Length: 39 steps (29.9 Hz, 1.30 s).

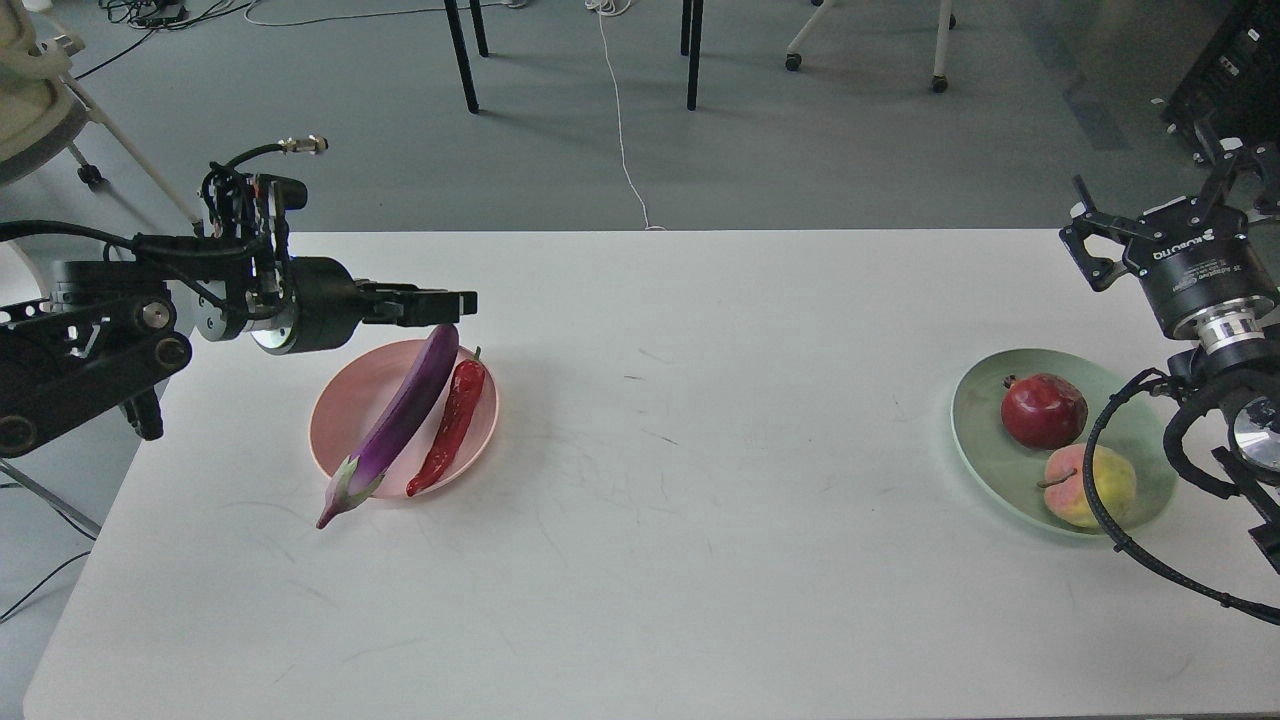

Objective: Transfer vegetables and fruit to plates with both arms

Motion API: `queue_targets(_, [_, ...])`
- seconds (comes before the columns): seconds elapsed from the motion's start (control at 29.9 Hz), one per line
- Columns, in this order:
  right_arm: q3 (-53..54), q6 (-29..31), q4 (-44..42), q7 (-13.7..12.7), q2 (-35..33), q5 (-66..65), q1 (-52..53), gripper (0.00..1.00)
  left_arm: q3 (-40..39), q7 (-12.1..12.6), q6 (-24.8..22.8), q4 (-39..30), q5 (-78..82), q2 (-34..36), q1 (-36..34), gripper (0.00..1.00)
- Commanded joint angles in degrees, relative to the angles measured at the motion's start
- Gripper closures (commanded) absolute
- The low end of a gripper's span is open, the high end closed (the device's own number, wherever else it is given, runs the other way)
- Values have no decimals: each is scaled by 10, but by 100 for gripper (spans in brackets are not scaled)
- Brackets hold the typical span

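Now the vegetables lie on the pink plate and the fruit on the green plate.

My left gripper hangs just above the eggplant's far end, its fingers pressed close together and holding nothing. The eggplant lies slantwise across the pink plate, its green-white stem end poking over the near rim onto the white table, and the red chili lies right beside it. On the green plate sit the pomegranate and the peach, touching or nearly so. My right gripper is above the table's far right corner; it is spread wide.
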Motion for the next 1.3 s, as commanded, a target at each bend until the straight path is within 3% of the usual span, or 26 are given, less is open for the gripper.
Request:
queue_targets(0.0, [-19, 0, -21, -15, -7, -3, 33, 1, -46, -27, 3, 56, -155, -23, 0, 3])
queue_targets(0.27, [-41, 0, -86, -34, 5, -3, 113, 1, -125, -35, 22, 111, -481, -109, 3, 2])
queue_targets(0.37, [-43, 0, -84, -54, 14, -3, 124, 1, -149, -46, 20, 138, -590, -139, 38, 2])
queue_targets(0.53, [-44, 0, -102, -55, 36, -3, 145, 1, -216, -51, 14, 195, -732, -180, 85, 2])
queue_targets(0.67, [-42, 0, -109, -53, 61, -2, 144, 1, -299, -48, 6, 281, -764, -220, 99, 2])
queue_targets(0.77, [-35, 0, -108, -51, 79, -2, 136, 1, -320, -49, -49, 342, -777, -228, 111, 2])
queue_targets(0.83, [-35, 0, -109, -54, 84, -1, 128, 1, -320, -48, -49, 364, -792, -240, 117, 2])
queue_targets(1.27, [-40, 0, -135, -54, 104, 4, 90, 1, -320, -45, -49, 364, -811, -281, 136, 2])
